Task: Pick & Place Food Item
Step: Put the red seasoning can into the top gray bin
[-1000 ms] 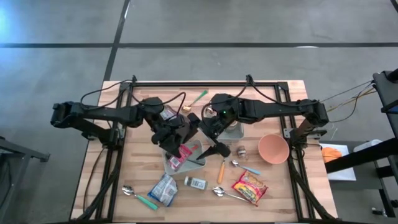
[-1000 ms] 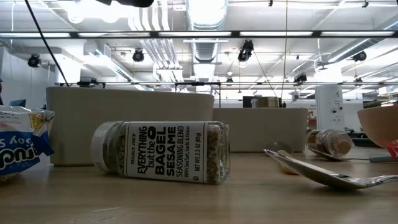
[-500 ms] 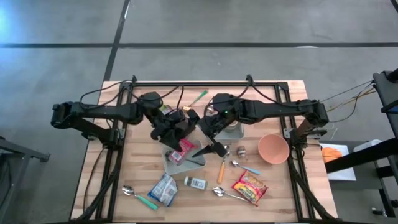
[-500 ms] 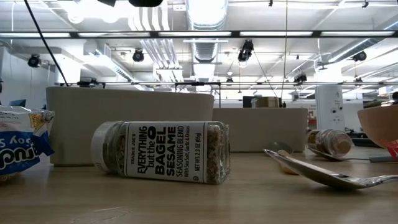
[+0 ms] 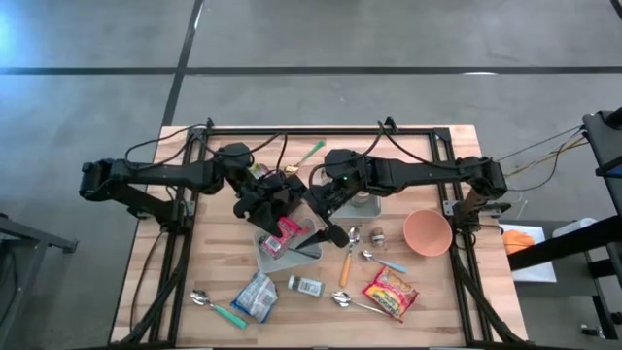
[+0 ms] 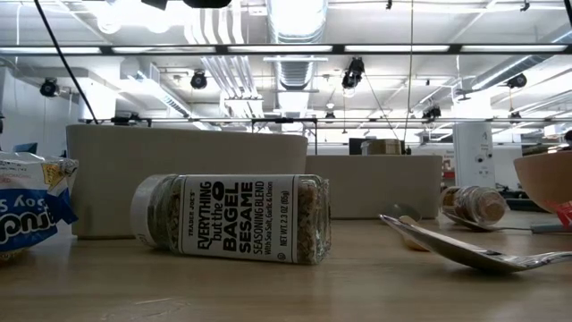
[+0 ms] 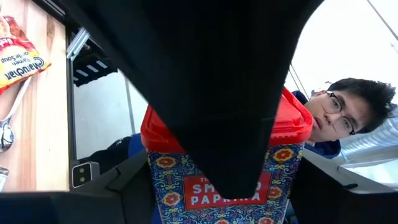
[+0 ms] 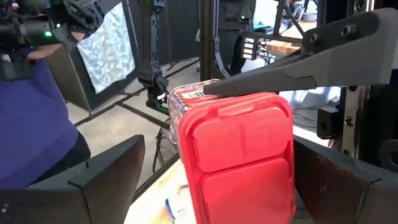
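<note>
A smoked-paprika tin [image 5: 289, 231], blue patterned with a red lid [image 8: 239, 155], hangs over the grey tray [image 5: 275, 259] near the table's middle. My left gripper [image 5: 277, 216] is shut on it. My right gripper [image 5: 319, 233] is open at the tin's lid end. Its fingers [image 8: 106, 180] stand on either side of the lid, with a gap showing on at least one side. In the left wrist view part of my right gripper [image 7: 211, 81] covers most of the lid. My left gripper pinches the tin's body between its two fingers, on two opposite sides [image 7: 157, 180] below the lid. One finger [image 8: 280, 78] lies along one side of the tin, reaching up to the lid. The tin is lifted clear of the tray.
On the near half lie a bagel-seasoning jar [image 6: 232, 228], a blue-white bag [image 5: 255, 295], a ramen pack [image 5: 391, 294] and several spoons. A pink bowl [image 5: 427, 231] stands at the right and a second grey container [image 5: 364, 204] behind my right gripper. A person [image 7: 339, 115] is beyond the table.
My left gripper has rolled slightly with the paprika tin, which stays lifted over the tray.
</note>
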Controlling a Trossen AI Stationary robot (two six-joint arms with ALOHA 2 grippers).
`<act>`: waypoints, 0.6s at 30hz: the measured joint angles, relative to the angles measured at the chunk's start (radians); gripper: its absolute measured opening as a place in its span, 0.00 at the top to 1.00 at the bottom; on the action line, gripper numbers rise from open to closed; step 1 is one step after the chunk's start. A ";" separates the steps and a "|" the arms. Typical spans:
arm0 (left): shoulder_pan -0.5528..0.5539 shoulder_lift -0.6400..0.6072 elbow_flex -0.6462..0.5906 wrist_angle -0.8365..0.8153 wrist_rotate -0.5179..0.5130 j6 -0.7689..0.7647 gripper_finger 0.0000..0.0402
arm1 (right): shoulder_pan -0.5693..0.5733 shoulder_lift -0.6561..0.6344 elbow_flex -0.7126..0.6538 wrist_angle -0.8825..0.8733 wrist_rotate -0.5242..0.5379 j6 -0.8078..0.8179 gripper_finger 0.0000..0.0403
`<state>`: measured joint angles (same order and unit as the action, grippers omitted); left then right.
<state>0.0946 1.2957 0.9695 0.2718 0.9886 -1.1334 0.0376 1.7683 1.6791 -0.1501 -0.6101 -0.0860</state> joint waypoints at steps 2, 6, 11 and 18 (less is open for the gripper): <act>0.001 0.000 0.000 0.000 0.004 0.000 0.31 | 0.000 0.000 0.000 0.000 0.000 -0.002 0.09; 0.001 0.000 0.000 0.000 0.008 0.000 0.31 | 0.002 0.000 0.000 0.000 0.006 -0.013 0.16; 0.001 0.001 0.000 0.009 0.008 -0.004 0.31 | 0.001 0.010 0.001 0.015 0.014 -0.013 0.37; 0.002 0.002 0.000 0.032 0.010 -0.034 0.31 | 0.011 0.019 0.004 0.026 0.010 -0.009 0.48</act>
<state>0.0963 1.2972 0.9699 0.3036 0.9991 -1.1670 0.0482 1.7870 1.6829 -0.1238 -0.6005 -0.0955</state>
